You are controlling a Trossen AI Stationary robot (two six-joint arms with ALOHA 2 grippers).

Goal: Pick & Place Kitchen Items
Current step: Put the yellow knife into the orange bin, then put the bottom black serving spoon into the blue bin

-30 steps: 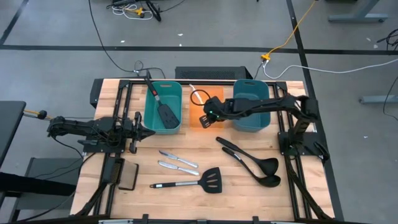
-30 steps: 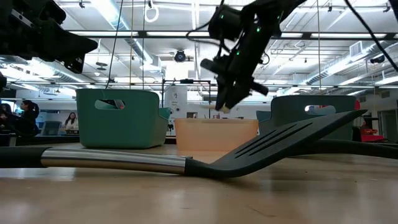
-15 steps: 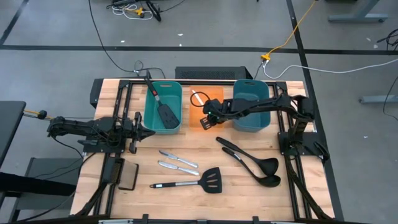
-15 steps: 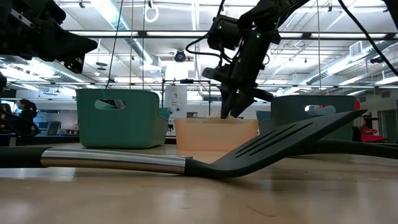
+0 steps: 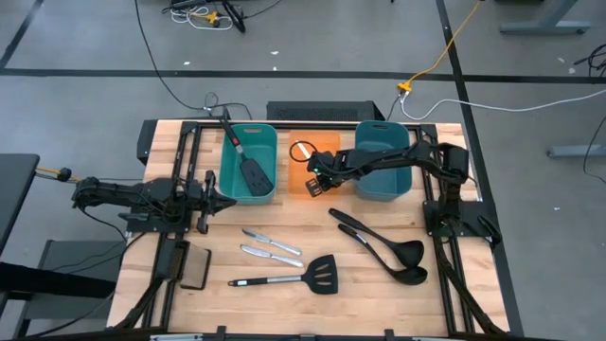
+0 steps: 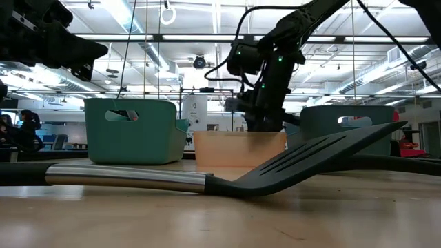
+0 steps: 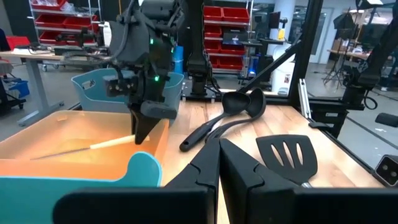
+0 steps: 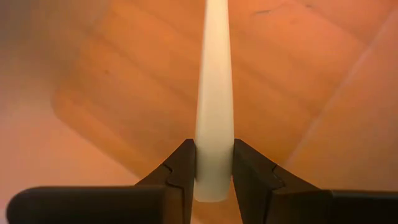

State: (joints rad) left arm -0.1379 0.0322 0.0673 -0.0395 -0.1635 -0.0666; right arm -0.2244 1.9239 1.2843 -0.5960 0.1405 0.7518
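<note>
My right gripper (image 5: 310, 183) reaches down into the orange bin (image 5: 328, 144) and is shut on the slim pale-yellow knife (image 7: 87, 148), which lies low inside the bin. One black slotted spatula (image 5: 252, 171) leans in the left teal bin (image 5: 232, 180). On the table lie two silver knives (image 5: 271, 248), the other spatula (image 5: 295, 278) and two black ladles (image 5: 383, 250). My left gripper (image 5: 230, 201) waits shut at the table's left, level above the wood. My right gripper pinches the pale-yellow knife's handle (image 8: 214, 140) at its end, between the two fingers. The fingers (image 7: 142, 127) come from above, slanting down into the orange bin. The knife runs out sideways from them, nearly level, blade tip lowest; whether it touches the bin's floor I cannot tell.
A second teal bin (image 5: 383, 185) stands right of the orange one, under the right arm. A flat black pad (image 5: 195, 270) lies at the near left. Bare wood shows between the bins and the utensils.
My right gripper has sunk from above the orange bin's rim down into the bin, tipping more steeply downward and barely shifting sideways. The pale-yellow knife has gone down with it, below the rim.
</note>
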